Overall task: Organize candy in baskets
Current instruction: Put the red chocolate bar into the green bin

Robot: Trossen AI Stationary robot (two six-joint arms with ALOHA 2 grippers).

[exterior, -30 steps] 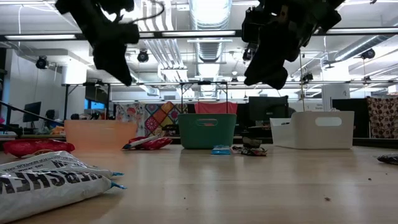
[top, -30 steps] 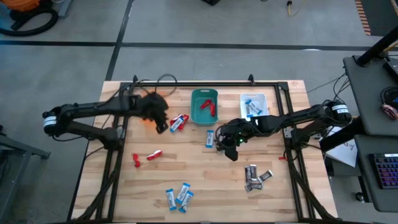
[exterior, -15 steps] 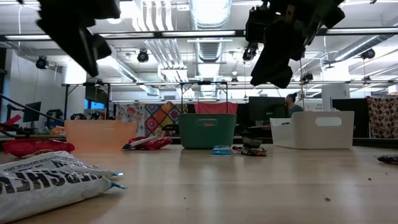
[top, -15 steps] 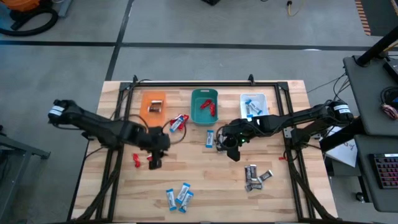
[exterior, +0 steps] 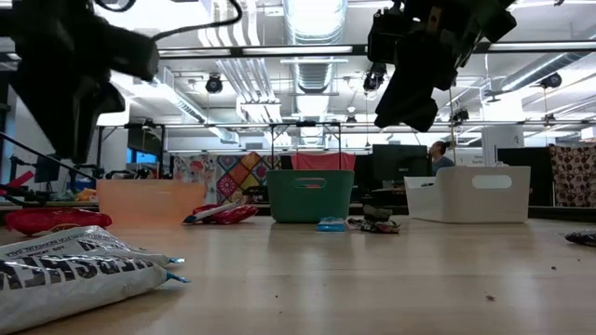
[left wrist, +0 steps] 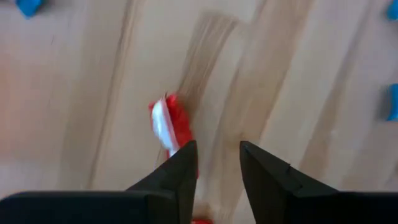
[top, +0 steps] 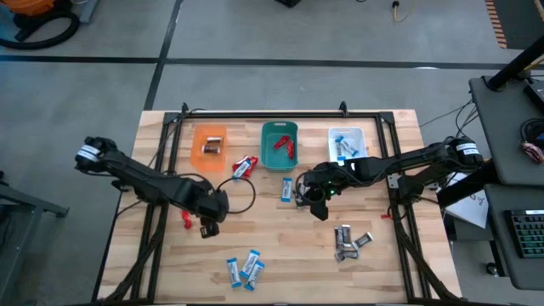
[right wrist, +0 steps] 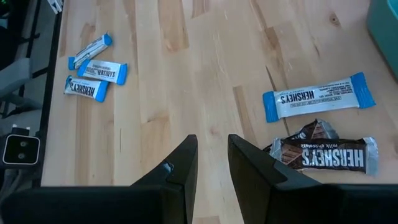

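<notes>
Three baskets stand in a row at the far edge: orange (top: pixel 210 142) holding a dark bar, teal (top: pixel 279 144) holding red candy, whitish (top: pixel 347 143) holding blue-and-white candy. Loose candy lies on the table: a red one (top: pixel 185 220), a red and blue-white heap (top: pixel 244 167), one blue-white bar (top: pixel 287 189), dark bars (top: pixel 350 240), and blue-white bars (top: pixel 245 268). My left gripper (top: pixel 208 227) is open above the table, one finger over the end of a red candy (left wrist: pixel 168 126). My right gripper (top: pixel 319 209) is open and hovers at mid-table, right of the blue-white bar (right wrist: pixel 318 96).
A black frame (top: pixel 272 115) runs along the far edge, with rails down both sides. A cable loop (top: pixel 246 194) lies by the left gripper. A wrapped bar (exterior: pixel 74 265) lies close to the low camera. Bare wood shows between the candy groups at the table's middle.
My left gripper has swung from over the orange basket toward the near edge and now stands over the red candies on the table's left side, hiding one of them. The orange basket has come into full view. No candy has moved.
</notes>
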